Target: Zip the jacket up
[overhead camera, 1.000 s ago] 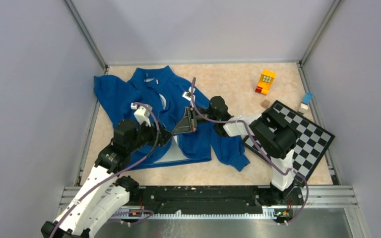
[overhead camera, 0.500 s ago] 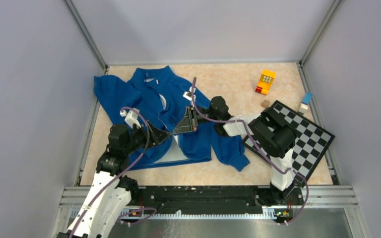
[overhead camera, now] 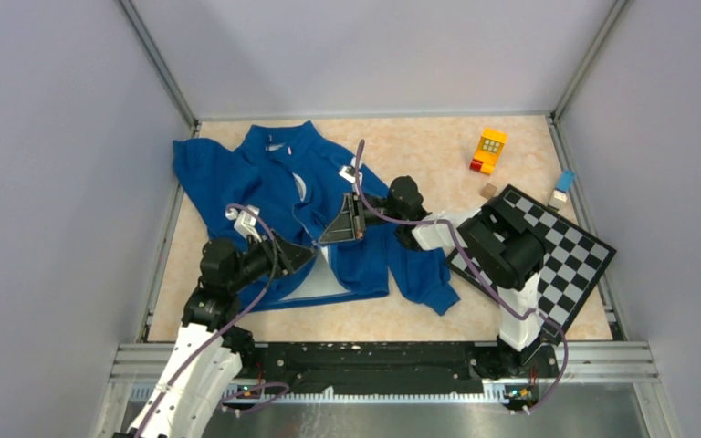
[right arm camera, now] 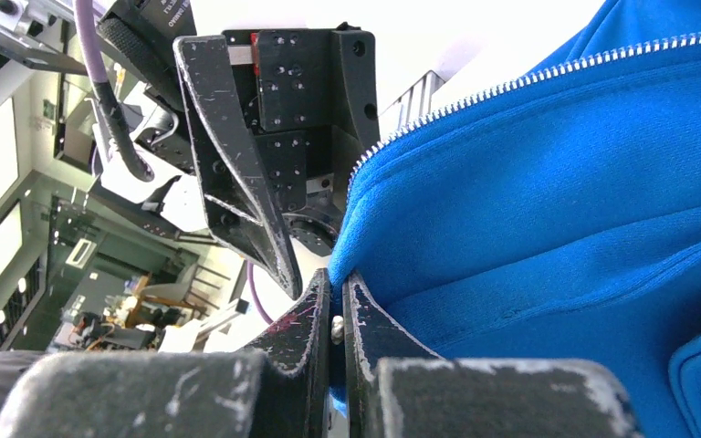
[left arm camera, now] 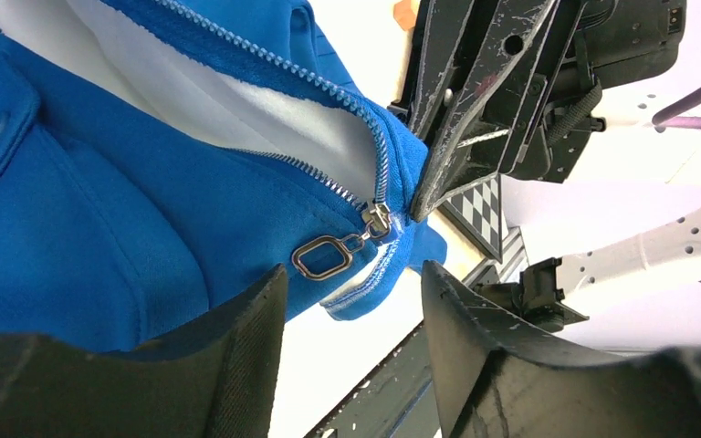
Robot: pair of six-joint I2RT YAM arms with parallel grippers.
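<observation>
Right claw (right arm camera: 331, 290) clamps the jacket (right arm camera: 557, 182); left claw (left arm camera: 351, 267) gapes near its zipper pull (left arm camera: 322, 257).

Beige speckled table (overhead camera: 420, 146). At right, a black-and-white checkerboard (overhead camera: 577, 257) lies askew. Beyond it stands a yellow toy block (overhead camera: 491, 146) with a red part. A small brown cube (overhead camera: 487, 191) lies between block and board. A blue block (overhead camera: 565, 179) is just beside the board's far edge.

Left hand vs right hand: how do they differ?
The left hand is open; the right hand is shut. The left hand holds nothing, with the zipper pull lying just beyond its fingertips; the right hand pinches the jacket at its edge beside the zipper. Both meet at the zipper's lower end.
</observation>
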